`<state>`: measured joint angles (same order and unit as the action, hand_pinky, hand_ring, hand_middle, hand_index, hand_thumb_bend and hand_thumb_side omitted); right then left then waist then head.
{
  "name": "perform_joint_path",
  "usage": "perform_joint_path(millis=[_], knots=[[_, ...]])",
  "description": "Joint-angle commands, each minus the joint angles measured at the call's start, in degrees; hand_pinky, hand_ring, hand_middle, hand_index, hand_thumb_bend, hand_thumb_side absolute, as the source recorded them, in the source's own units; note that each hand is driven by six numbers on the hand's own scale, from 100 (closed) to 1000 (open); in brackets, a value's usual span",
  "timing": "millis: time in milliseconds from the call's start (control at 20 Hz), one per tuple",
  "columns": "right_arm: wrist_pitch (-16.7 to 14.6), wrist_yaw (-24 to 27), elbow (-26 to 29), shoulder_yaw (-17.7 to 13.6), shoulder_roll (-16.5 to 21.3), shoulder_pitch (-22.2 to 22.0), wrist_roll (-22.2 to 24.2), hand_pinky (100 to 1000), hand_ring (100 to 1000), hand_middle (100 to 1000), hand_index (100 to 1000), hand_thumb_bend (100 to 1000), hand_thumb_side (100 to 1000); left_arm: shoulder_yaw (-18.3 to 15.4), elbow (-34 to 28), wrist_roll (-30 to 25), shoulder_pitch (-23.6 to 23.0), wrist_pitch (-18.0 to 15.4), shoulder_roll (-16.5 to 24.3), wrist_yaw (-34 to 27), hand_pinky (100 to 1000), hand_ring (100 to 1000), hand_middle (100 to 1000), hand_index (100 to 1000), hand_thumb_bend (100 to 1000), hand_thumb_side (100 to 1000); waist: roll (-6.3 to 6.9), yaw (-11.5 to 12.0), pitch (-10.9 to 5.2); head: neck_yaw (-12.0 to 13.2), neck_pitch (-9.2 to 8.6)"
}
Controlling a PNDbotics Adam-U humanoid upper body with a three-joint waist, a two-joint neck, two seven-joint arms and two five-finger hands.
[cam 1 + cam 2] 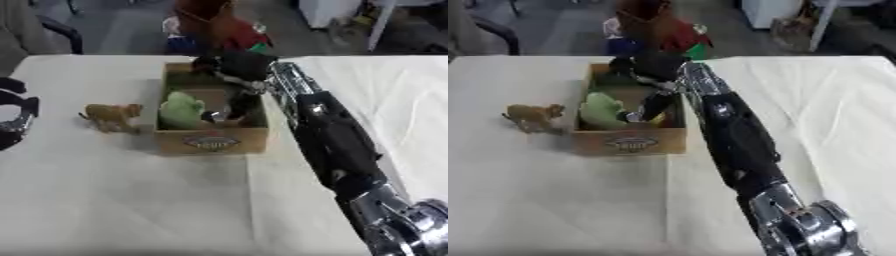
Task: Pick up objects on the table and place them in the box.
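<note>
My right arm point(341, 145) lies nearest the camera, silver at the elbow in the lower right corner, black along the forearm, running up and left across the white table point(131, 200) to the cardboard box point(213, 142). My right hand point(234, 67) is over the far end of the box, above its open top; the dark fingers reach left across it, but I cannot tell whether they are spread, together or closed on anything. Inside the box, toward its left wall, sits a pale green soft object point(181, 111). Just beside it, near the centre, I see a dark upright shape with a small yellow patch at its base; I cannot identify it. A label is printed on the near wall of the box. One brown toy animal point(112, 116) stands upright on the table just to the left of the box, apart from it. My left hand point(16, 117) shows only partly at the left edge, dark and curved; its fingers are not legible.
</note>
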<state>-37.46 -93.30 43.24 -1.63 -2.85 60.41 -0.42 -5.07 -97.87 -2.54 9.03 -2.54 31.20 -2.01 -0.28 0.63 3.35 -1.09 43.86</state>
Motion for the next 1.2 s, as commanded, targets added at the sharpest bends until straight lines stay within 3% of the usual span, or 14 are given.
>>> perform_joint_path(millis=[50,200,350,650,950,1200], knots=[[2.6,-2.3,0.3,-0.9,1.1,1.0,-4.0,676,752,897,943,362,708,-0.3,-0.8,-0.2,0.8,-0.1,1.0,-0.2,748,572,581,660,275,100,0.4,-0.2,-0.67,0.1,0.26],[3.7,-0.9,-0.1,-2.2,3.6,1.1,-6.5,667,740,871,933,310,652,-0.4,-0.7,0.0,0.6,-0.1,1.1,-0.1,747,572,580,658,275,100,0.27,-0.7,-0.76,0.2,0.26],[5.6,2.0,0.0,-4.2,6.3,0.6,-7.8,658,737,853,921,256,538,-0.5,-0.6,0.1,0.5,-0.1,1.1,-0.1,748,572,580,655,275,100,0.08,-1.1,-0.84,0.6,0.26],[8.3,11.7,0.2,-8.4,11.3,-1.3,-7.9,633,717,817,901,103,326,-0.8,0.0,0.5,0.3,0.0,1.5,0.3,747,574,582,654,279,100,-0.11,-2.0,-0.98,1.2,0.26],[9.5,18.6,0.4,-10.5,14.6,-3.4,-6.4,616,688,794,894,100,247,-0.8,2.0,1.0,1.3,-0.4,3.9,3.0,748,588,594,664,312,100,-0.12,-2.8,-1.07,1.8,0.26],[9.8,21.9,1.7,-11.1,15.8,-4.9,-4.9,608,679,786,895,100,218,1.8,5.9,-1.9,4.8,-2.9,10.6,10.5,763,652,646,709,402,100,0.04,-3.6,-1.3,2.4,0.26]])
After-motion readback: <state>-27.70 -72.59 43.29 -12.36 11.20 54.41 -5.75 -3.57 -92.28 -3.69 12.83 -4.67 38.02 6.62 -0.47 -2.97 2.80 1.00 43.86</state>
